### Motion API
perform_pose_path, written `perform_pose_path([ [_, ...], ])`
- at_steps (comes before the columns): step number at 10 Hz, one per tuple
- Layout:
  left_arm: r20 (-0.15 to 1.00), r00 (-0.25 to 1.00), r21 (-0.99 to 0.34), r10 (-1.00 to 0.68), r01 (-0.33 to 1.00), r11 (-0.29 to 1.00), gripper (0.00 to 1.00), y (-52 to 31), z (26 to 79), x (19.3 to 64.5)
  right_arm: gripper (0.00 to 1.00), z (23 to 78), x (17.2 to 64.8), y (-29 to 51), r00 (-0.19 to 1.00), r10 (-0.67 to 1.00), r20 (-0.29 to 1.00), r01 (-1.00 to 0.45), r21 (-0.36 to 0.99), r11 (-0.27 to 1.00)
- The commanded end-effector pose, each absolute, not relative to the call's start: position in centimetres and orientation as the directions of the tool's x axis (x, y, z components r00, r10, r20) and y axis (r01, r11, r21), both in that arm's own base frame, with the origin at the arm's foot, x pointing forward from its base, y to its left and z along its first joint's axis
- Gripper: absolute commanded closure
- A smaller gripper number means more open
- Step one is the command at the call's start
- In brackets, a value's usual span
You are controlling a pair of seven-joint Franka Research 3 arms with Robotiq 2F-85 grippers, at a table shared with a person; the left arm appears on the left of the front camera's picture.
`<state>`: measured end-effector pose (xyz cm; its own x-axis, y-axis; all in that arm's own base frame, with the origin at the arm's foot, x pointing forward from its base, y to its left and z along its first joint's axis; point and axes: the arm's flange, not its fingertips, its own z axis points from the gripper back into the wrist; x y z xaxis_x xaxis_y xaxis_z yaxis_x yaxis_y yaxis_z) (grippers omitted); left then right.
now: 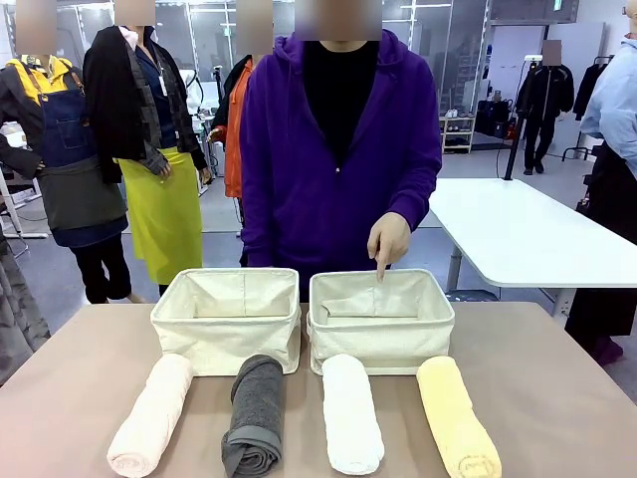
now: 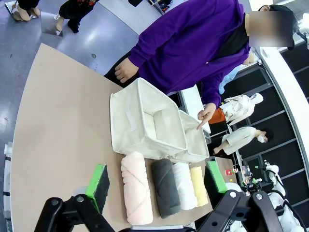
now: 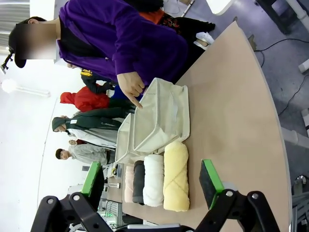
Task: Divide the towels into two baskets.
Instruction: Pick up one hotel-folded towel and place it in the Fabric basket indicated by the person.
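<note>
Four towels, two empty baskets.
Peach towel (image 1: 151,413), dark grey towel (image 1: 255,413), white towel (image 1: 351,411) and yellow towel (image 1: 457,415) lie at 6 o'clock of the left basket (image 1: 227,346) and right basket (image 1: 380,346), likely staged for picking; a person's hand (image 1: 388,242) at 12 o'clock points into the right one. Left gripper (image 2: 157,178) and right gripper (image 3: 151,177) gape, empty.

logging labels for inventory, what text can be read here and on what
No readable text.
The pale peach towel, dark grey towel, white towel and pale yellow towel, all rolled terry cloth, show no print.
The left cream canvas basket and right basket show none; a pale patch on the left one's wall is too blurred.
</note>
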<state>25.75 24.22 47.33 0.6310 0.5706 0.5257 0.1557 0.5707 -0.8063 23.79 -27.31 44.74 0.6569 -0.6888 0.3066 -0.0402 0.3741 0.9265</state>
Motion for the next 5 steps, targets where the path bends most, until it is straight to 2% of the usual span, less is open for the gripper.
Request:
perform_pose_path([
  [1,0.53,0.624,-0.81,0.574,0.172,0.561,0.0,24.4,47.4,25.7,0.0,46.4,24.4,-25.8,0.662,-0.697,0.277,0.043,0.914,0.404],
  [3,0.53,0.624,-0.81,0.574,0.172,0.561,0.0,24.4,47.4,25.7,0.0,49.1,25.7,-22.4,0.745,-0.627,0.226,0.153,0.858,0.491],
  [5,0.53,0.624,-0.81,0.574,0.172,0.561,0.0,24.4,47.4,25.7,0.0,50.9,27.9,-17.4,0.804,-0.545,0.236,0.206,0.75,0.629],
])
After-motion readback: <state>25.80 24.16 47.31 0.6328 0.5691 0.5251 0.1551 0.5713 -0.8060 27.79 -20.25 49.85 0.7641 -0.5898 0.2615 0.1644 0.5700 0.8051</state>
